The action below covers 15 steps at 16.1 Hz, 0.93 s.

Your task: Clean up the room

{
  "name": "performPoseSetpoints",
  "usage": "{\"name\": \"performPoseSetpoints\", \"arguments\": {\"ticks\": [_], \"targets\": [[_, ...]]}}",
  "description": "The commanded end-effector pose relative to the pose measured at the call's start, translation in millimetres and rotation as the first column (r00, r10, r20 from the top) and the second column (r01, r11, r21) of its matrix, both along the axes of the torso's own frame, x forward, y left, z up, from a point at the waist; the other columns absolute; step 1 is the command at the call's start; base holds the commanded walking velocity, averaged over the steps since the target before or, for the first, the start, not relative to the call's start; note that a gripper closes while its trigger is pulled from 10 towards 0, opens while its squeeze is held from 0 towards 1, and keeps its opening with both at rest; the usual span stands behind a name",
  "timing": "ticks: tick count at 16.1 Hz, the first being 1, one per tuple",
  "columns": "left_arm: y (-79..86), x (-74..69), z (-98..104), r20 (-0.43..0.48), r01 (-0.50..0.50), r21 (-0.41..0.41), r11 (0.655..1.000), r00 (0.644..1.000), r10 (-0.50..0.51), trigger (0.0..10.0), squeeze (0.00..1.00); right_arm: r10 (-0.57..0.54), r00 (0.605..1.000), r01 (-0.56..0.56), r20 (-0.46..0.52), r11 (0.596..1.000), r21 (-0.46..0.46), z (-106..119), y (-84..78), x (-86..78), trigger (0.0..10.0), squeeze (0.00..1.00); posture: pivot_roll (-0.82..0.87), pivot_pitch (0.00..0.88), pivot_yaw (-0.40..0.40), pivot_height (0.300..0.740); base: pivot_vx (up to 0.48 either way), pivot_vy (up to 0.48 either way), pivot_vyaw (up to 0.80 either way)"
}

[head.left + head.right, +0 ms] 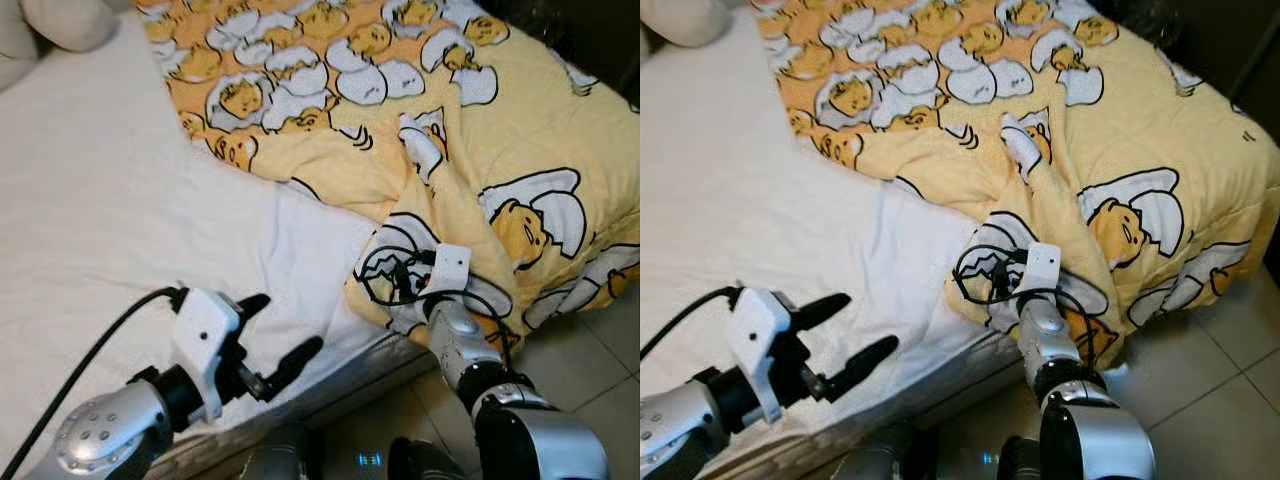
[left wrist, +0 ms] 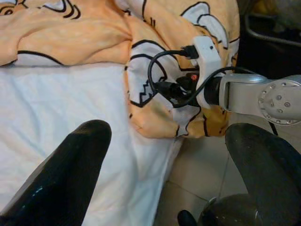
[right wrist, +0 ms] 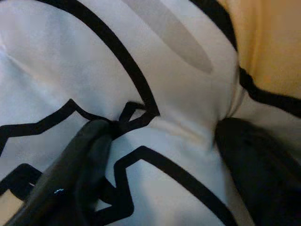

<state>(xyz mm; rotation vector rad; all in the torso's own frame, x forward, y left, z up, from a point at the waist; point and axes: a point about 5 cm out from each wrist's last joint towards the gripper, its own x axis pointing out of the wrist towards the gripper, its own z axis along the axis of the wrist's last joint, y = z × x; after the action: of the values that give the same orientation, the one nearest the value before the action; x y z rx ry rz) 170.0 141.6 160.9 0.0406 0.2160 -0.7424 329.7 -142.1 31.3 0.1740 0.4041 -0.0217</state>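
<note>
Right gripper (image 3: 155, 155): arm stretched forward, fingers pinching a fold of the yellow blanket (image 1: 480, 150) at the bed's corner | left gripper (image 1: 275, 345): fingers spread, hovering above white sheet (image 1: 100, 200); blanket ahead to its right

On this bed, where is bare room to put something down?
The white sheet is free between the pillow at the head and the yellow duvet; the left gripper hovers open near its front edge. The duvet side is crowded: bunched folds, with the right gripper pressed into the cloth at its hanging corner.
</note>
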Motion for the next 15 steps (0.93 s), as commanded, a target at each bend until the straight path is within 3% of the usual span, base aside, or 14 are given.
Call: {"name": "performPoseSetpoints", "arguments": {"ticks": [1, 9, 15], "targets": [[1.6, -4.2, 2, -0.005, -0.007, 0.011, 1.000, 1.000, 0.007, 10.0, 0.00, 0.029, 0.998, -0.027, -0.048, 0.999, 0.044, -8, 10.7, -5.4, 0.0, 0.00, 0.26, 0.234, 0.131, 0.740, 0.000, 0.000, 0.00], [2.1, -0.7, 2, -0.018, -0.016, 0.024, 1.000, 1.000, 0.016, 10.0, 0.00, 0.134, 0.991, -0.134, 0.001, 0.989, 0.058, -8, 33.5, -9.6, 0.0, 0.00, 0.24, 0.228, 0.134, 0.740, 0.000, 0.000, 0.00], [-1.6, -2.0, -3, -0.031, -0.005, 0.031, 0.999, 1.000, 0.006, 10.0, 0.00, 0.158, 0.985, -0.153, -0.064, 0.985, 0.074, -22, 37.1, -21.0, 0.0, 0.00, 0.24, 0.226, 0.136, 0.740, 0.000, 0.000, 0.00]]}}
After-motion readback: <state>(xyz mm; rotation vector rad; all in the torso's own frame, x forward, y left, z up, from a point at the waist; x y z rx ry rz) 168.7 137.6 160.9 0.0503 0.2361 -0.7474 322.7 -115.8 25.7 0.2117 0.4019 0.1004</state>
